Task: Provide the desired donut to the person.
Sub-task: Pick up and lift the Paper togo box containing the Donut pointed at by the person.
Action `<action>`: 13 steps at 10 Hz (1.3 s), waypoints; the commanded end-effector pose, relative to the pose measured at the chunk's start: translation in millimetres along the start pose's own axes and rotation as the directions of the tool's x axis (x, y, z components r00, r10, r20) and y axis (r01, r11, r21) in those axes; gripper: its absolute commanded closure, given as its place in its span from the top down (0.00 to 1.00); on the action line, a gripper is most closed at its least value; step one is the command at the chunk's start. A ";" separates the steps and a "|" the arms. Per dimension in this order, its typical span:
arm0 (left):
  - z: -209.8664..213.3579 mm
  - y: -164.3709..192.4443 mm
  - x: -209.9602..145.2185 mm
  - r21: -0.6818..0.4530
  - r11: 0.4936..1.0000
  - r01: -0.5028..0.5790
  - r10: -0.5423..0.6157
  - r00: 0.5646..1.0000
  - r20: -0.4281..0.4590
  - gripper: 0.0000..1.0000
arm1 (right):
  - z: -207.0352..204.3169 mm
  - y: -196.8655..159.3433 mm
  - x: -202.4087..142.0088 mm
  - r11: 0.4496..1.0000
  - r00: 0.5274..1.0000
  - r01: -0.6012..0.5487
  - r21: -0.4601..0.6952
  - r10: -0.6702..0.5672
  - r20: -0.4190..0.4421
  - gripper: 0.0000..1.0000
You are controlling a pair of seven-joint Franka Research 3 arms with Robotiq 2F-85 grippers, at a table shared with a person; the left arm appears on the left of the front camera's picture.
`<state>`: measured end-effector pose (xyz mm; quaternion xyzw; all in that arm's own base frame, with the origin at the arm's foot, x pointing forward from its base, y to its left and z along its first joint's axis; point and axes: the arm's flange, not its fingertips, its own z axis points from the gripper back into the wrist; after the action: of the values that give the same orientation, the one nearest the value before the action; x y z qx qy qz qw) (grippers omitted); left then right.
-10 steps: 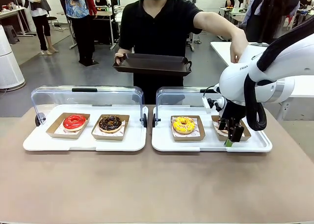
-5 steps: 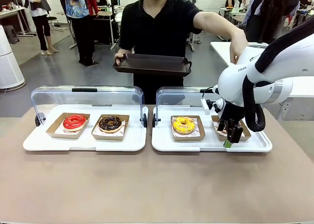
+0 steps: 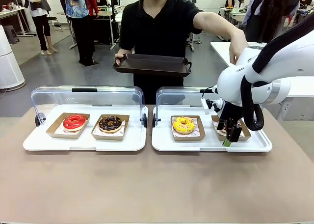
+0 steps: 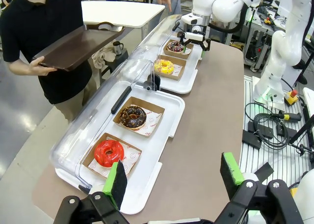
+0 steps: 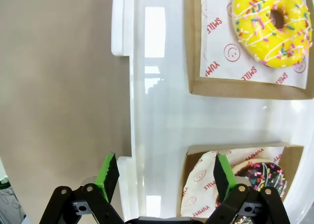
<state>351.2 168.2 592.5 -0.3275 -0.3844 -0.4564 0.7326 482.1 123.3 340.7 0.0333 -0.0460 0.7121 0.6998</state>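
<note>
Your right gripper (image 3: 230, 137) hangs with jaws released and empty over the front edge of the right white tray (image 3: 196, 144), just beside the chocolate sprinkled donut (image 5: 259, 177) in its cardboard box (image 3: 245, 132). The yellow donut (image 3: 183, 124) sits in the neighbouring box. The person (image 3: 157, 22) holds a brown tray (image 3: 153, 65) in 1 hand; the other hand (image 3: 238, 46) reaches down above your right arm. Your left gripper (image 4: 171, 180) also has its jaws released, above the worktop (image 4: 206, 135).
</note>
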 end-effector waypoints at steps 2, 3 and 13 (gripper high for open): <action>1.1 -0.5 0.0 -0.002 1.000 0.008 -0.008 1.000 0.007 1.00 | -10.9 -16.7 -4.6 1.000 1.000 -0.004 -0.005 0.004 0.002 1.00; 1.1 -0.5 0.0 -0.002 1.000 0.008 -0.008 1.000 0.007 1.00 | -13.4 -19.7 -5.8 1.000 1.000 -0.002 -0.003 0.002 0.003 1.00; 1.1 -0.5 0.0 -0.002 1.000 0.008 -0.008 1.000 0.007 1.00 | -21.6 -28.6 -10.4 1.000 1.000 -0.003 -0.019 0.003 0.016 0.03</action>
<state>351.1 168.2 592.5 -0.3275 -0.3844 -0.4564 0.7326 507.5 117.7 326.2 0.0322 -0.0504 0.7055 0.7062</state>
